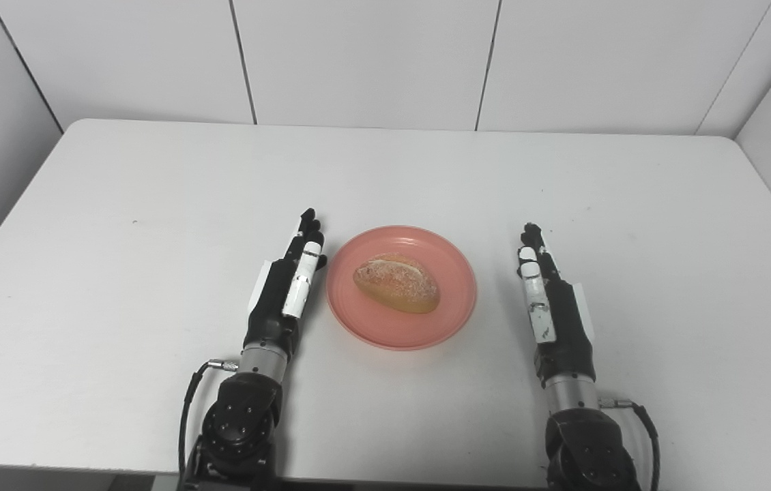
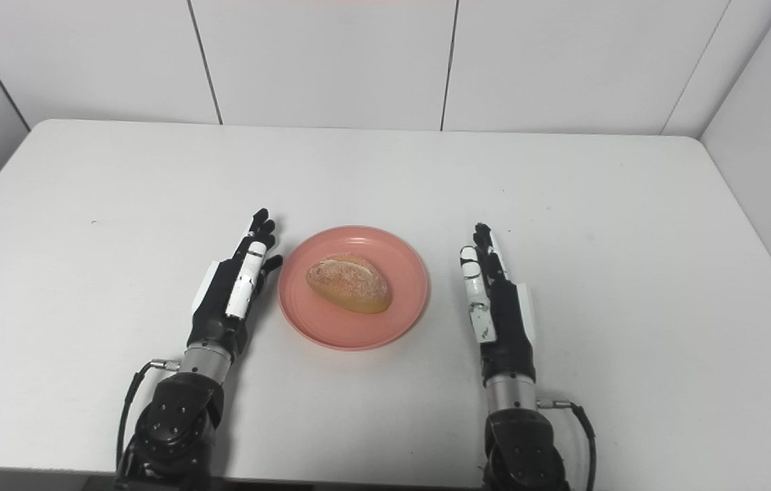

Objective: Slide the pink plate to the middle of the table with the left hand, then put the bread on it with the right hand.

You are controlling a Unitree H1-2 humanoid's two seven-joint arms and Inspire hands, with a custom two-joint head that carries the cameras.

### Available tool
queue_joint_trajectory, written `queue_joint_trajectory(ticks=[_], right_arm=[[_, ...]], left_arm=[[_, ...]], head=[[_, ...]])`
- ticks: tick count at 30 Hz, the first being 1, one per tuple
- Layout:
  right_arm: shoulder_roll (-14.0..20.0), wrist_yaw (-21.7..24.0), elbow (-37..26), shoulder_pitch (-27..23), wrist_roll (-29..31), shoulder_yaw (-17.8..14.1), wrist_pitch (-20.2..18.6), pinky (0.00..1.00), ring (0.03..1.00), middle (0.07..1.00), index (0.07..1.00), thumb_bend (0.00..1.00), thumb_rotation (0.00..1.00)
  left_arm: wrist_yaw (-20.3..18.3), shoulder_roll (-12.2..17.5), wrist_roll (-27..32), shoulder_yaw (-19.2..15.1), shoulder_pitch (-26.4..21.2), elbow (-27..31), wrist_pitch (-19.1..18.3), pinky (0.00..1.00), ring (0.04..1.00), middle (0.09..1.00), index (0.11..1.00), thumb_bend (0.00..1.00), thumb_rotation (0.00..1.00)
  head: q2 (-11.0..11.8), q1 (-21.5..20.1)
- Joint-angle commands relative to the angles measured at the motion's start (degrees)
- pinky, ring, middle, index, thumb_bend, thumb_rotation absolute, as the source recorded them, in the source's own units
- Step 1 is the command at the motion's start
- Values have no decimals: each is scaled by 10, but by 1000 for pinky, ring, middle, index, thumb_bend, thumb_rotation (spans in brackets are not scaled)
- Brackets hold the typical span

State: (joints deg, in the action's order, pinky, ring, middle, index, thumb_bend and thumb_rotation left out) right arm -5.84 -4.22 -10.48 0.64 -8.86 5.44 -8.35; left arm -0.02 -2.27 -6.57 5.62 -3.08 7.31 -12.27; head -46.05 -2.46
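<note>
Both robot hands, left and right, lie spread, empty (forearms cut off), flanking bread on pink plate.

pink plate with bread mid-table, bare table all around

Left robot hand and right robot hand black with white panels, silver wrist collars, black cables

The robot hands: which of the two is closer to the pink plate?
The left robot hand is closer: its fingers lie almost against the rim of the pink plate. The right robot hand leaves a clear strip of bare table before the plate.
</note>
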Motion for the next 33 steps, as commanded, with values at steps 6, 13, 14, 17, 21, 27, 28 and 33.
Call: queue_joint_trajectory(ticks=[6, 13, 14, 17, 21, 27, 28, 33], right_arm=[[0, 3, -10, -16, 8, -2, 8, 964, 963, 965, 953, 249, 1000], [1, 6, -15, -17, 11, 0, 1, 966, 966, 966, 953, 239, 1000], [1, 6, -16, -18, 10, 0, -3, 966, 965, 965, 952, 236, 1000], [1, 6, -16, -18, 11, 0, -5, 967, 966, 963, 950, 226, 1000], [1, 4, -13, -18, 15, -1, 4, 963, 964, 962, 949, 219, 1000], [-2, 3, -13, -18, 22, -3, 2, 966, 963, 959, 944, 212, 1000], [-2, 4, -13, -18, 21, -3, 2, 967, 964, 959, 944, 211, 1000], [5, 6, -13, -19, 15, 0, 2, 964, 962, 960, 947, 232, 1000]], left_arm=[[1, 1, -15, 7, -16, 8, 16, 999, 1000, 1000, 1000, 427, 1000], [5, 2, -24, 8, -15, 4, 39, 995, 1000, 1000, 1000, 427, 1000], [6, 2, -25, 8, -15, 4, 41, 994, 1000, 1000, 1000, 426, 1000], [6, 0, -27, 7, -14, 3, 44, 994, 1000, 1000, 1000, 429, 1000], [4, 0, -27, 6, -14, 2, 44, 998, 1000, 1000, 1000, 430, 1000], [6, 1, -30, 7, -15, -3, 55, 984, 996, 1000, 1000, 418, 1000], [6, 1, -29, 7, -15, -4, 57, 983, 996, 1000, 1000, 417, 1000], [5, 1, -30, 6, -16, -5, 59, 983, 996, 1000, 1000, 420, 1000]], head=[[-2, 1], [-2, 2], [-2, 2], [-3, 2], [-2, 3], [-2, 2], [-2, 2], [-2, 3]])
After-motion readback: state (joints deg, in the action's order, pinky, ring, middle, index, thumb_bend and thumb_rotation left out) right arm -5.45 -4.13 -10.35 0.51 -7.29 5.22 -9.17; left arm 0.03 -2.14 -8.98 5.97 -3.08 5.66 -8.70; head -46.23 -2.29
